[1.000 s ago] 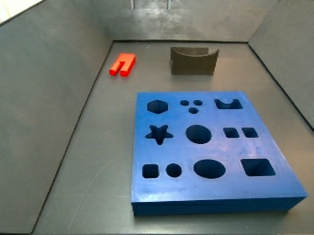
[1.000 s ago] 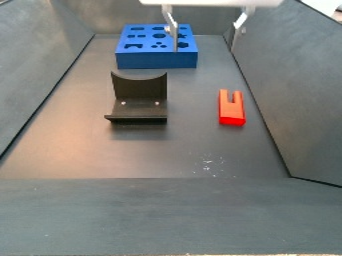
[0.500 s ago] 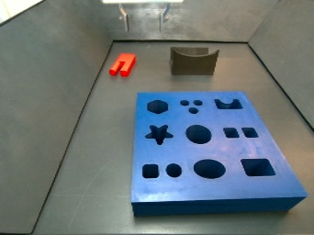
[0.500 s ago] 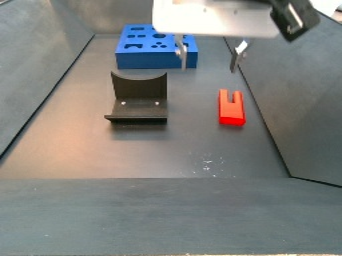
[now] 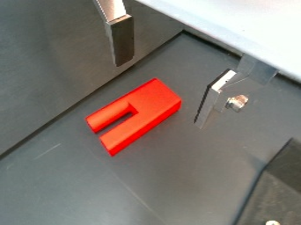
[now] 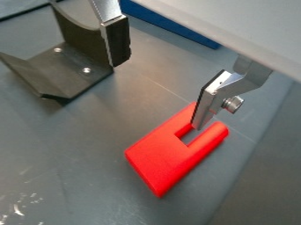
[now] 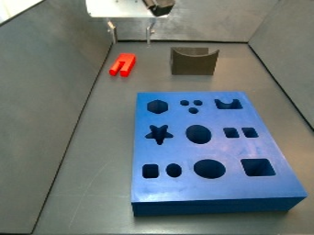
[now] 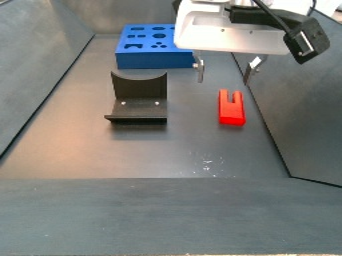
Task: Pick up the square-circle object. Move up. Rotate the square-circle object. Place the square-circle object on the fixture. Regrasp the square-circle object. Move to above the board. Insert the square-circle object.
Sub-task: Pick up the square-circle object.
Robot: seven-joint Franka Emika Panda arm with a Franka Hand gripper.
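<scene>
A robot test cell in a lab is shown. A bare dark grey floor [image 7: 86, 174] is enclosed by plain grey panel walls [image 8: 34, 75]. A large flat blue slab with cut-out star, hexagon, circle and square holes [image 7: 215, 161] is laid out beside a dark L-shaped bracket fixture [image 8: 136, 98]. A white robot wrist is seen hanging above with an open 2-finger claw [image 8: 225, 68], near a small red notched plastic block [image 8: 233, 106].
</scene>
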